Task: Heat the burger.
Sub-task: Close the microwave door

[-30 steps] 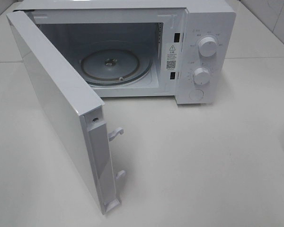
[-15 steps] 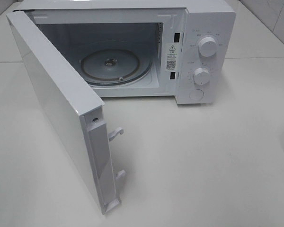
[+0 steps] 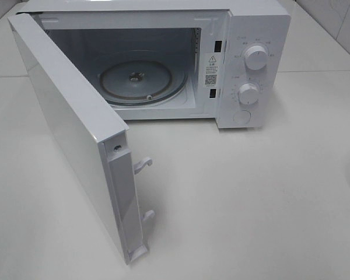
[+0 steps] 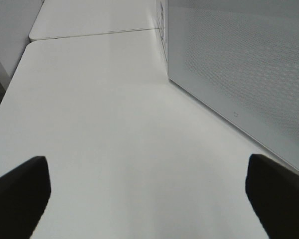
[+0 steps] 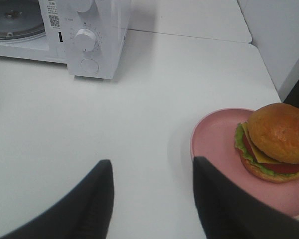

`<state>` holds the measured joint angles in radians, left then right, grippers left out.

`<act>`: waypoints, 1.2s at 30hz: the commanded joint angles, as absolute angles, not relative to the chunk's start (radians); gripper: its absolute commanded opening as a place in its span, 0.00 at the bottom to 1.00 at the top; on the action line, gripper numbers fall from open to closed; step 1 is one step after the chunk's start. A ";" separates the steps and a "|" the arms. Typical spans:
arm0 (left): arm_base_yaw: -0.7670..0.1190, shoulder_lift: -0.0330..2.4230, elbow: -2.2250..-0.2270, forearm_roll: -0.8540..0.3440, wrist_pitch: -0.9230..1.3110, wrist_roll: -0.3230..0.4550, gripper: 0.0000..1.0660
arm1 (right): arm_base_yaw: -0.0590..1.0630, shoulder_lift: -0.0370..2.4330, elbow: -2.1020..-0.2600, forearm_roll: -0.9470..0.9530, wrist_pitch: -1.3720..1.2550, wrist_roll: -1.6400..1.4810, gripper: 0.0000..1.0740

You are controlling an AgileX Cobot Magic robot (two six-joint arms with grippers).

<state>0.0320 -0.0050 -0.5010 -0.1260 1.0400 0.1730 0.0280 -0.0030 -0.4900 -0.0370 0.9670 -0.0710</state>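
The burger (image 5: 274, 144), orange-brown bun with green lettuce and red filling, sits on a round pink plate (image 5: 219, 139); both show only in the right wrist view. My right gripper (image 5: 152, 199) is open and empty over the bare table, beside the plate's near rim. The white microwave (image 3: 251, 35) stands at the back with its door (image 3: 76, 134) swung wide open and its glass turntable (image 3: 141, 81) bare. My left gripper (image 4: 147, 196) is open and empty above the table, beside the outside of the door (image 4: 249, 74). Neither gripper shows in the high view.
The open door juts far forward on the left, with two latch hooks (image 3: 143, 166) on its edge. Two round knobs (image 3: 255, 57) sit on the microwave's right panel. A table seam (image 4: 94, 34) runs behind the left gripper. A wall stands at the far right.
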 commanded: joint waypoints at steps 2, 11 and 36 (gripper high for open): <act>0.034 -0.024 -0.498 -0.128 1.035 0.170 0.95 | 0.027 -0.031 -0.490 -0.038 0.961 -0.069 0.48; 0.034 -0.024 -0.498 -0.161 1.031 0.161 0.95 | 0.027 -0.031 -0.490 -0.038 0.961 -0.069 0.48; 0.034 0.364 -0.314 -0.185 0.120 0.151 0.92 | 0.027 -0.031 -0.490 -0.038 0.961 -0.069 0.48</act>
